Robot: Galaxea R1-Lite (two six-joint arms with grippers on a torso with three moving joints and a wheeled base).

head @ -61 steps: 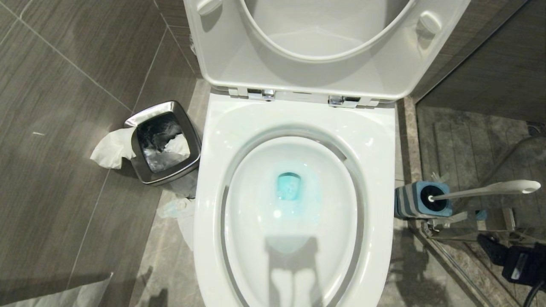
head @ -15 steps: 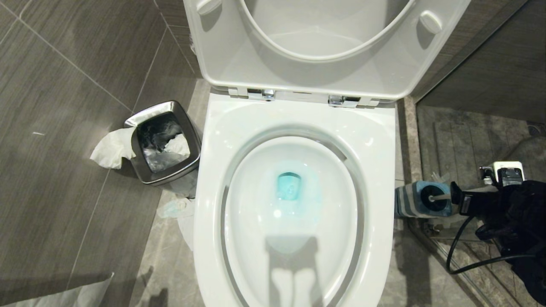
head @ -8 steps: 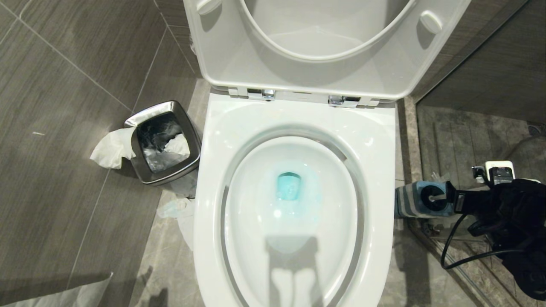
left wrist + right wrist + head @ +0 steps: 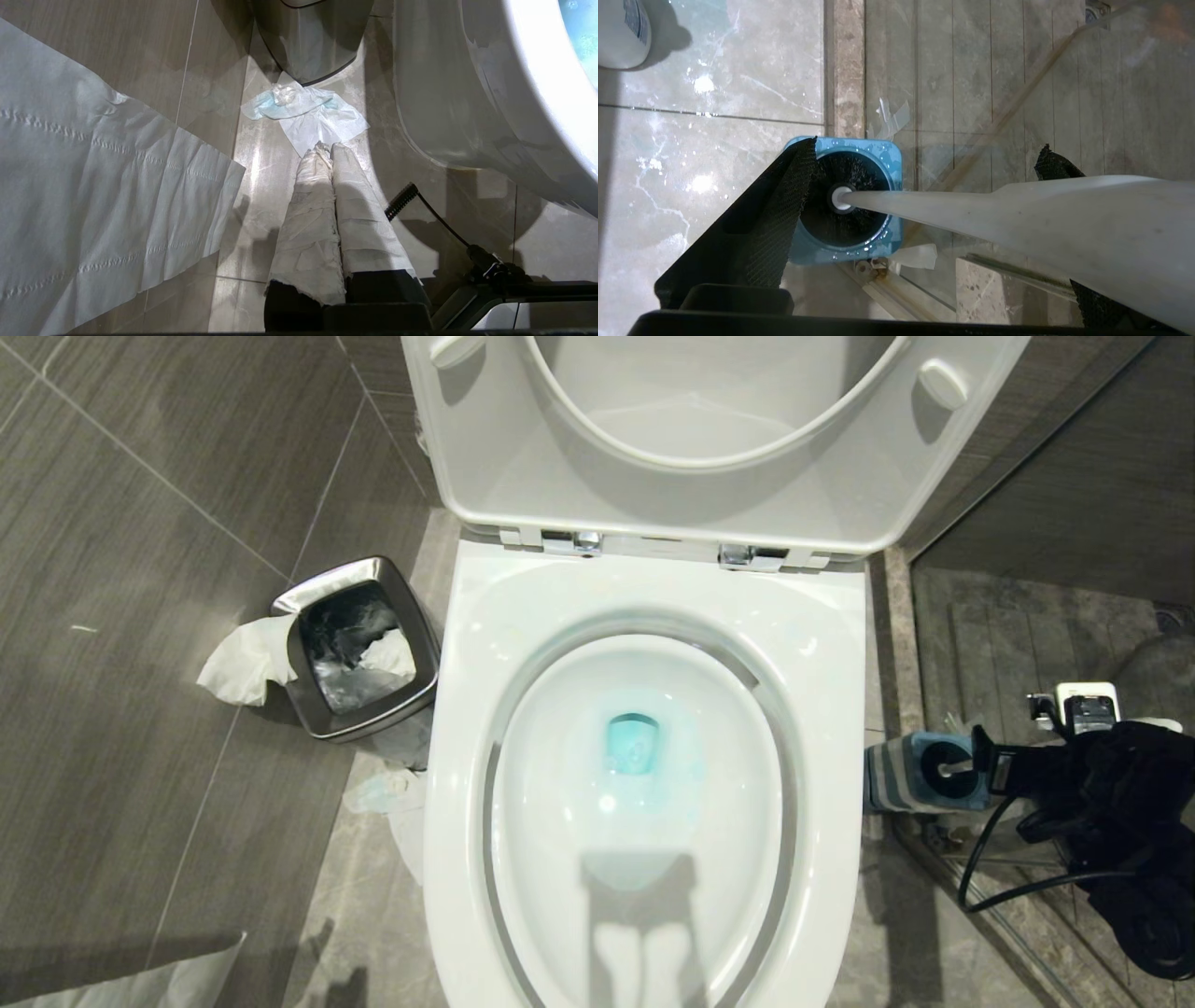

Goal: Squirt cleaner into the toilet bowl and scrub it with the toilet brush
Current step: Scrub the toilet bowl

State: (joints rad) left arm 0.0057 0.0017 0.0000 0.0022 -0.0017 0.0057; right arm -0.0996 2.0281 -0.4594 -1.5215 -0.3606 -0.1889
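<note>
The toilet brush stands in its blue holder at three o'clock of the toilet bowl. The right gripper straddles the handle, jaws spread, nothing grasped. Clamp squarely on the flat end, then lift straight up. The left gripper hangs clenched near the floor.

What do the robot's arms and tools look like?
The right arm is black with a small white box on top and a black cable looping below it. Its right tool has black fingers with a bumpy mesh texture. The left tool has two long fingers wrapped in white paper-like material, on a black base.
</note>
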